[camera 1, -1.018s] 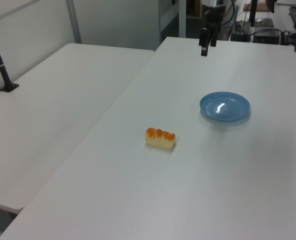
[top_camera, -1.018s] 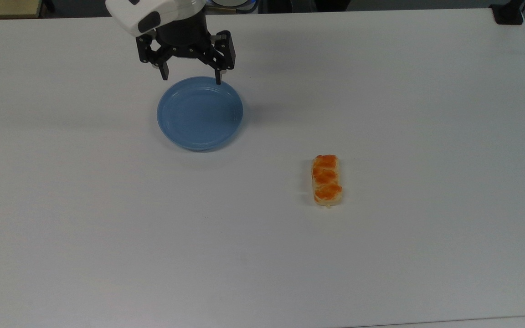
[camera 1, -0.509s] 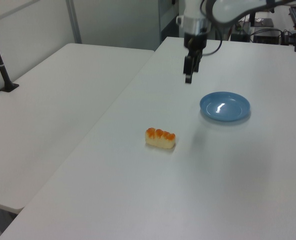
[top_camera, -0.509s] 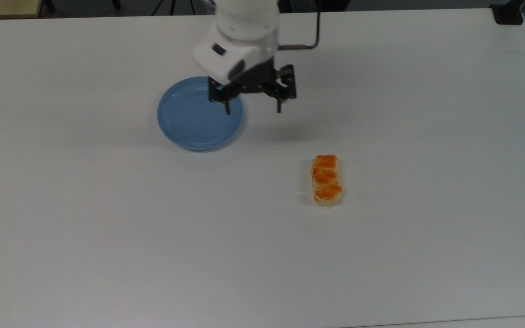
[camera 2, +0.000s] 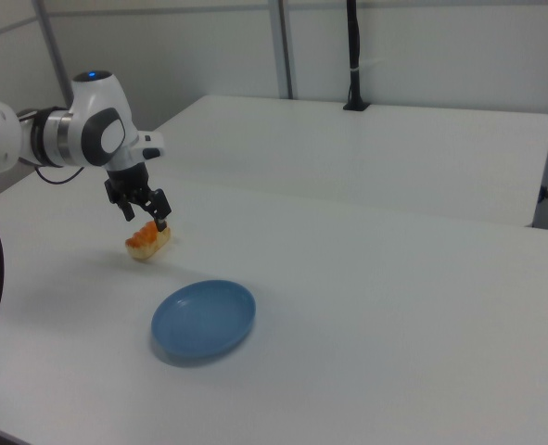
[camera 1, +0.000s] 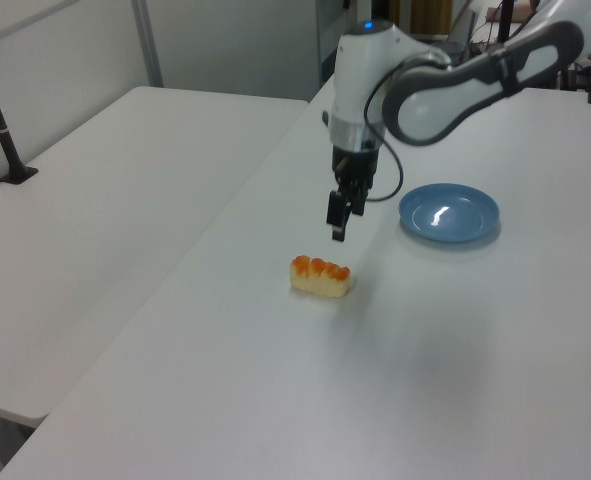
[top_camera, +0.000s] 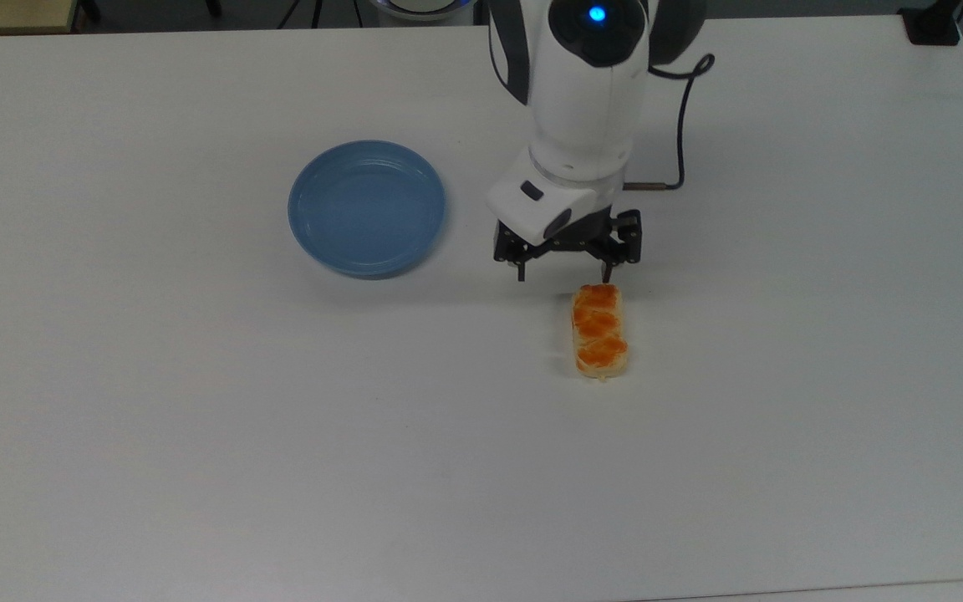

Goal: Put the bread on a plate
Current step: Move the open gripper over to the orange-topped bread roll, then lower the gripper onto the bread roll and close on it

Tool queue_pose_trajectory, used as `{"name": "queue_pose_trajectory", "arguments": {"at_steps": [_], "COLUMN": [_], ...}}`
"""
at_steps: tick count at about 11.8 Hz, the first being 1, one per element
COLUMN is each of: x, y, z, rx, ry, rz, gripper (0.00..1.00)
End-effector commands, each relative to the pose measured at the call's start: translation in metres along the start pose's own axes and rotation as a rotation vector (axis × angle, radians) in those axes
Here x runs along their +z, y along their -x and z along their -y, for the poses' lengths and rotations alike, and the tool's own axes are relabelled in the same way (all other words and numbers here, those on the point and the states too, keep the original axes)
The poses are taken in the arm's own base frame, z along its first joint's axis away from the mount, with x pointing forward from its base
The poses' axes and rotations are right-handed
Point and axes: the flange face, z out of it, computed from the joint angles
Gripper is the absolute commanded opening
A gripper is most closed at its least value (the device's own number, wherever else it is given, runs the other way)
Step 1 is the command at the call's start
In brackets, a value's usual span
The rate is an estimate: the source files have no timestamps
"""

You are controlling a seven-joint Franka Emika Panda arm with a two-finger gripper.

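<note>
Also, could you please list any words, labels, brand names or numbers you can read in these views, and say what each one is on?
None: no readable text.
The bread, the plate, the table and the gripper bear no lettering.
The arm carries a blue light, no words.

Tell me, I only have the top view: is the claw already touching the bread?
Observer: No. In the left view the gripper hangs above the bread, with a gap under its tips.
Operator: Is the bread lying flat?
Observer: Yes, the left view shows it flat on the table, bumps up.
Operator: Is the plate flat too?
Observer: In the right view the plate sits flat, with nothing on it.
</note>
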Motion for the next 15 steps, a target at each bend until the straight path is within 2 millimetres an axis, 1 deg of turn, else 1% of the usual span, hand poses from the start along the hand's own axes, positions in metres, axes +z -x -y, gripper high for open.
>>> {"name": "queue_pose_trajectory", "arguments": {"at_steps": [1,3,5,6,7,8,10,11,12,13,15], "x": [0.021,0.037,0.059,0.064,0.077,0.080,0.082,0.078,0.066,0.048,0.020], "y": [-0.006,-0.008,-0.009,-0.010,-0.009,-0.011,-0.012,-0.013,-0.015,-0.016,-0.011], "z": [0.030,0.042,0.057,0.061,0.062,0.063,0.063,0.061,0.057,0.046,0.010], "rx": [0.058,0.056,0.044,0.051,0.052,0.049,0.027,0.013,0.004,-0.010,-0.020], "ry": [-0.021,-0.026,-0.009,-0.003,0.010,0.015,0.029,0.043,0.045,0.044,0.070], "rz": [-0.072,-0.090,-0.106,-0.125,-0.126,-0.137,-0.143,-0.152,-0.165,-0.170,-0.117], "gripper": [1.00,1.00,1.00,1.00,1.00,0.96,0.68,0.57,0.52,0.52,0.53]}}
